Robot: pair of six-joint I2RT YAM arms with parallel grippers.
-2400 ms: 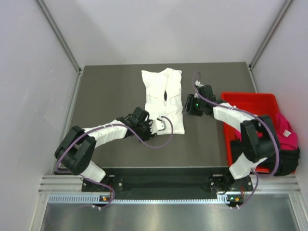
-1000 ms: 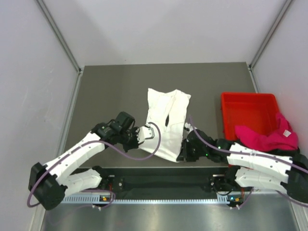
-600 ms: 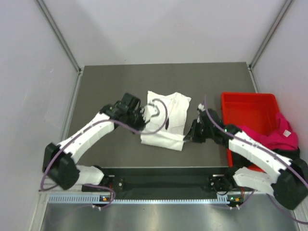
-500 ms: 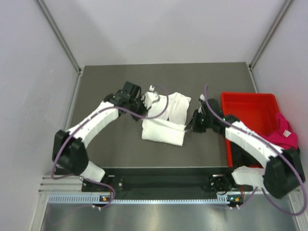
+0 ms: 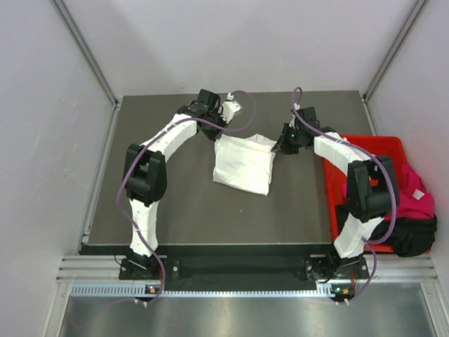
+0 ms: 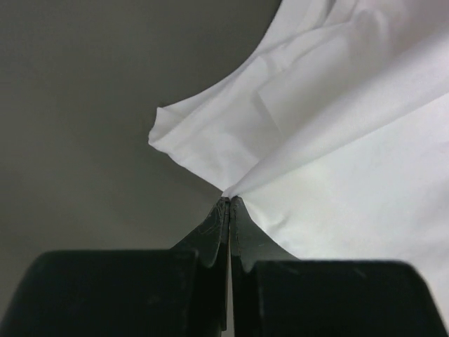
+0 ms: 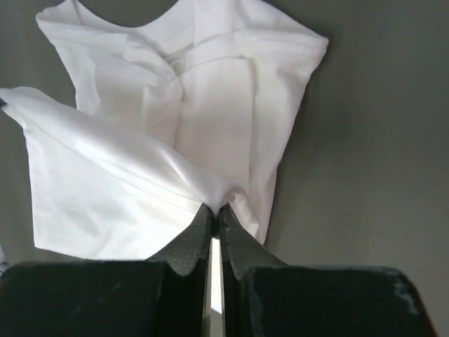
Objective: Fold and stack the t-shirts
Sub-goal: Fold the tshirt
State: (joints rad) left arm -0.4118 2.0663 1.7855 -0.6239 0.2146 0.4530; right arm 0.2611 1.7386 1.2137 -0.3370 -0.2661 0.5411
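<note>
- the white t-shirt (image 5: 242, 163) — plain white
- the table (image 5: 175, 203) — dark matte grey
- the bin (image 5: 382, 147) — bright red
- the magenta-pink t-shirt (image 5: 417, 196); the black t-shirt (image 5: 414, 236)
- the left arm (image 5: 170, 134) and right arm (image 5: 334, 149) — white shells, black joints, purple cables

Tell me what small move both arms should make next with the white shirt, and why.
The left gripper and right gripper each pinch an edge of the white t-shirt, already doubled over itself; so probably lower and open both.

Red bin (image 5: 382, 144) at right edge of dark table (image 5: 168, 203)
</note>
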